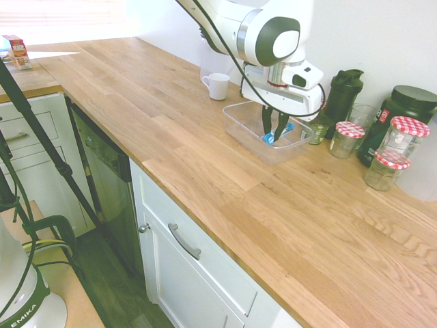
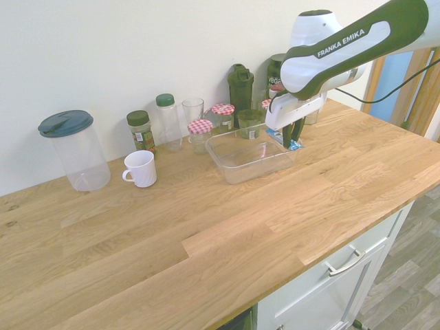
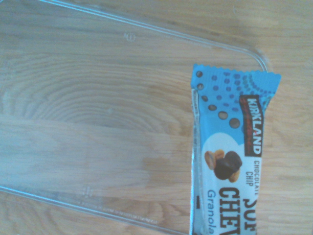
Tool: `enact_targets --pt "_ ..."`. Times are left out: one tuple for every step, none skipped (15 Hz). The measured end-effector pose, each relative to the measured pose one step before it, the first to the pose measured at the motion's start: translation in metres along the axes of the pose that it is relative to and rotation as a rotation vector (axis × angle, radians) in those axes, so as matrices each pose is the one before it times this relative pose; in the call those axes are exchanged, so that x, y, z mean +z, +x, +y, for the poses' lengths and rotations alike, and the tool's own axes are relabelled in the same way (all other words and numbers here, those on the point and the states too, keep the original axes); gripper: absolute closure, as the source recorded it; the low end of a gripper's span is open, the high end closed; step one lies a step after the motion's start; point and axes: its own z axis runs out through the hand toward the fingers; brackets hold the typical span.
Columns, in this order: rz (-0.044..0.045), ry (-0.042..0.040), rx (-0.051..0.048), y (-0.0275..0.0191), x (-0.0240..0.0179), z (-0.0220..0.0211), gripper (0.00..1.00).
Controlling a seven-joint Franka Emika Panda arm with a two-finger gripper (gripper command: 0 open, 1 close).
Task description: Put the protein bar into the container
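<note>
The protein bar (image 1: 271,139), its blue wrapper reading "Kirkland" in the wrist view (image 3: 234,161), hangs pinched between the closed fingers of the gripper (image 1: 274,136) above the container (image 1: 240,117), at the end nearest the jars. The bar's free end sits close to the tub's rounded corner; the clear floor lies bare. Red-checked jars (image 1: 347,139) and a dark shaker bottle (image 1: 341,94) crowd the wall behind. A white mug (image 2: 141,168) stands apart on the wooden countertop (image 1: 205,171), whose front edge stays open.
</note>
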Motion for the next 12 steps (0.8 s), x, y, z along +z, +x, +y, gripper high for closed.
enact_targets --pt "0.00077 -0.00041 -0.00093 0.00236 0.00193 -0.00219 1.00" --pt "0.00077 -0.00030 -0.00153 0.00241 0.00206 -0.00298 1.00" --pt "-0.00016 -0.00086 -0.00152 0.00275 0.00290 -0.00320 1.00" --pt "-0.00093 -0.00188 -0.00385 0.00175 0.00386 -0.00393 1.00" --pt "-0.00245 -0.00384 -0.00439 0.00132 0.00516 -0.00403 1.00" --pt "-0.00236 -0.00420 -0.00420 0.00083 0.00517 -0.00388 1.00" --pt "-0.00192 -0.00378 -0.00502 0.00055 0.00448 -0.00448 1.00" --pt "-0.00190 -0.00334 -0.00463 0.00036 0.00412 -0.00408 1.00" --pt "-0.00098 -0.00340 -0.00226 0.00091 0.00360 -0.00340 1.00" --pt "-0.00238 -0.00455 -0.00049 0.00056 0.00459 -0.00204 1.00" --pt "-0.00302 -0.00426 0.00019 0.00049 0.00492 -0.00215 1.00" --pt "-0.00308 -0.00371 0.00033 0.00071 0.00453 -0.00151 1.00"
